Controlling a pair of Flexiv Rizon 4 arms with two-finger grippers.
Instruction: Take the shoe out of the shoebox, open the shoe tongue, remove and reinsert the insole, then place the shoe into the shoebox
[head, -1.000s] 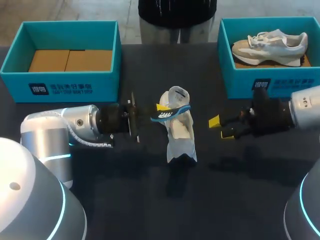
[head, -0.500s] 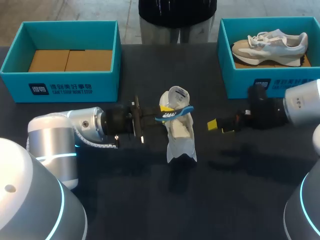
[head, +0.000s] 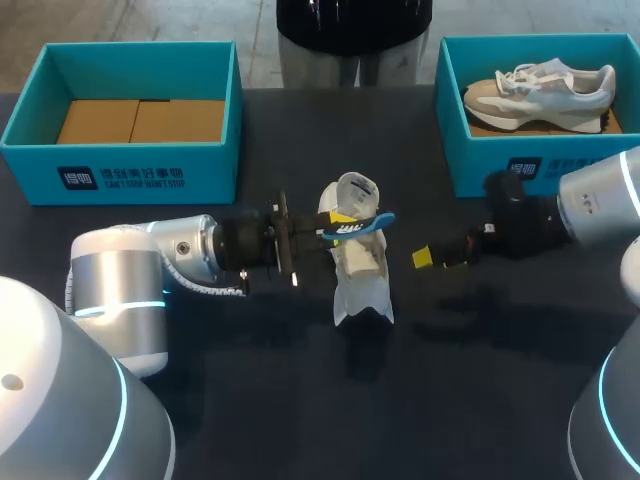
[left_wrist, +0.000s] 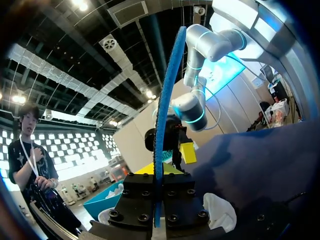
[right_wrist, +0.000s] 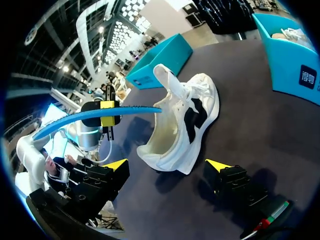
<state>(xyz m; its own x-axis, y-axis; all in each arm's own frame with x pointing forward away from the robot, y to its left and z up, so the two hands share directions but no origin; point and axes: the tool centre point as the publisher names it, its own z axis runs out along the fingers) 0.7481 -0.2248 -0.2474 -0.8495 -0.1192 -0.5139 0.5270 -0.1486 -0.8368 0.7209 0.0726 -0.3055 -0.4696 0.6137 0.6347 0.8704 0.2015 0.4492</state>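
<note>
Since a second ago our left arm is edging rightward, carrying the blue insole (head: 364, 223) across the white shoe (head: 362, 278). Left end effector (head: 330, 227) is clamping the insole. Right end effector (head: 436, 259) is hanging spread wide and holding nothing, near the shoe on the counter (head: 250, 400). The raised tongue (head: 356, 188) is standing just behind the insole. Left shoebox (head: 130, 170) and right shoebox (head: 520, 165), holding a second sneaker (head: 540, 85), are flanking.

Head view, item counts. Two teal boxes: left shoebox (head: 120, 178) at upper left, right shoebox (head: 470, 170) at upper right. Two shoes: white shoe (head: 362, 270) at centre, grey shoe (head: 540, 88) in the upper-right box. One blue insole (head: 375, 221). Two grippers: left gripper (head: 335, 222), right gripper (head: 432, 260). Cardboard panels (head: 140, 120) in the upper-left box: apparently two, though the seam is faint.
</note>
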